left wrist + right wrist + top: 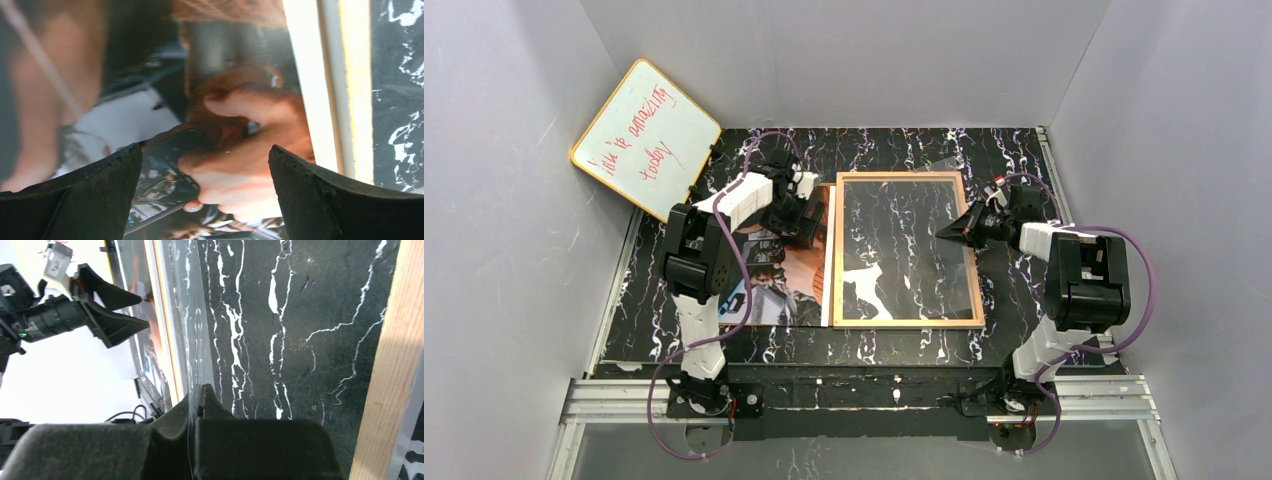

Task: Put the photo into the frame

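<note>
The frame (910, 321) lies back side up in the middle of the table, its tan wood rim around the black marbled surface. The photo (794, 285) lies picture side up, touching the frame's left edge. In the left wrist view the photo (225, 110) fills the picture, with the frame's rim (354, 90) at the right. My left gripper (204, 149) hangs open just above the photo (809, 215), nothing between its fingers. My right gripper (202, 390) is shut on the edge of a thin clear sheet (197, 340) over the frame's right part (944, 232).
A yellow-rimmed whiteboard (646, 138) with red writing leans in the back left corner. Grey walls close in the black marbled table (884, 345) on three sides. In the right wrist view the left gripper (132, 310) shows beyond the frame.
</note>
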`<state>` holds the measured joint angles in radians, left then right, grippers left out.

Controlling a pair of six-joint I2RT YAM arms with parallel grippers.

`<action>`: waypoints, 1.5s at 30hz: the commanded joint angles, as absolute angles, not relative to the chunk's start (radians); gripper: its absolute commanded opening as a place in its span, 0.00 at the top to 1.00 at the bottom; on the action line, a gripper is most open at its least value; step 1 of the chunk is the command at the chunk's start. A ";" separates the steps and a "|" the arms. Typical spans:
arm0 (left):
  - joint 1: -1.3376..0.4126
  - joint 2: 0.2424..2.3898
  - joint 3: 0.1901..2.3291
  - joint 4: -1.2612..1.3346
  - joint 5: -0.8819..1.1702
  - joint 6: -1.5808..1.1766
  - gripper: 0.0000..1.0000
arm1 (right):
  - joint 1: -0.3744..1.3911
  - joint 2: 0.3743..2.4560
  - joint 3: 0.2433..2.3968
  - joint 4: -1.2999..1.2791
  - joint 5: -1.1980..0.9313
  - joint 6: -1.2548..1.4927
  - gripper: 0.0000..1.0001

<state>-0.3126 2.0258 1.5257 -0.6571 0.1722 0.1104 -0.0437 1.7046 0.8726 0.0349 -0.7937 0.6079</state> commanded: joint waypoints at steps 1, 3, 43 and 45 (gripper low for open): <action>-0.360 2.038 1.513 -0.652 0.181 0.106 0.04 | -0.057 1.686 0.797 0.310 -0.950 0.764 0.99; -0.363 2.046 1.514 -0.648 0.191 0.102 0.04 | -0.068 1.680 0.764 0.394 -0.975 0.815 0.99; -0.395 2.091 1.465 -0.585 0.197 0.095 0.07 | -0.045 1.750 0.711 0.920 -1.109 1.152 0.99; -0.395 2.091 1.467 -0.584 0.198 0.094 0.07 | -0.029 1.753 0.721 0.922 -1.105 1.155 0.99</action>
<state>-0.3840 2.0369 1.5005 -0.5720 0.1646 0.1001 -0.0628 1.7500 0.6678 0.8898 -1.0870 1.1564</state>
